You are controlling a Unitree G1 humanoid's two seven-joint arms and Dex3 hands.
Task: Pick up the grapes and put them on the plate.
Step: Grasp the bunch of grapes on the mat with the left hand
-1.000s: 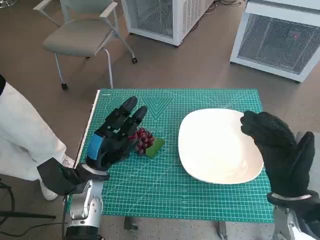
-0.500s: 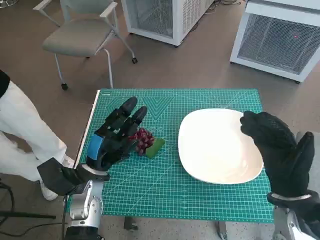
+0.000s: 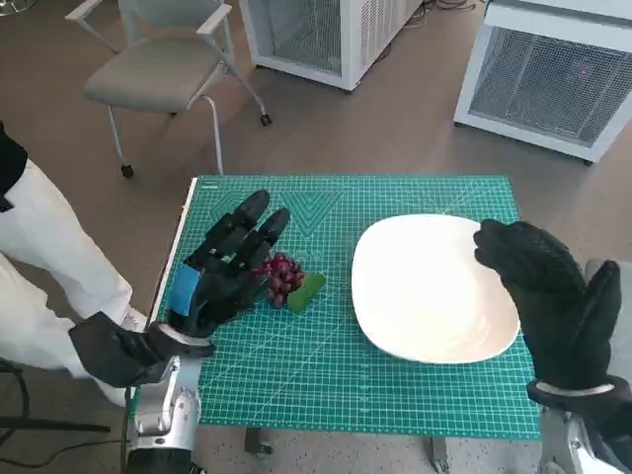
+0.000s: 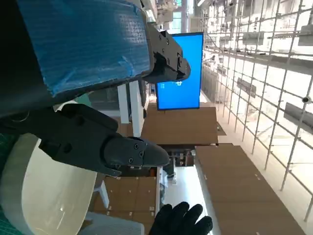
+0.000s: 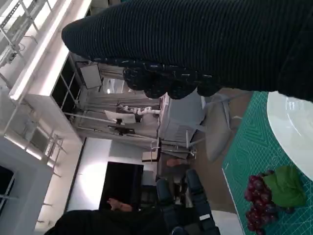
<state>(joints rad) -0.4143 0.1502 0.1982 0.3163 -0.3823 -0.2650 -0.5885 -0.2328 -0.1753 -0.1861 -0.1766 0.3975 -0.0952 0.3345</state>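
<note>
Nothing on the table has moved; only the person's white trouser leg at the left has shifted. Bumpy purple grapes with a green leaf lie on the green grid mat, just left of the smooth white plate. Spread left hand hovers at them, empty. Gloved right hand covers the plate's right rim, fingers together.

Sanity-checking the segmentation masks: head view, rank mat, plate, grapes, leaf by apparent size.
1. Mat, largest; it covers the tabletop.
2. Plate, roughly a quarter of the mat.
3. Grapes, a small bunch partly hidden by the left hand.
4. Leaf, looks slightly smaller than the grapes, but too close to be sure.
</note>
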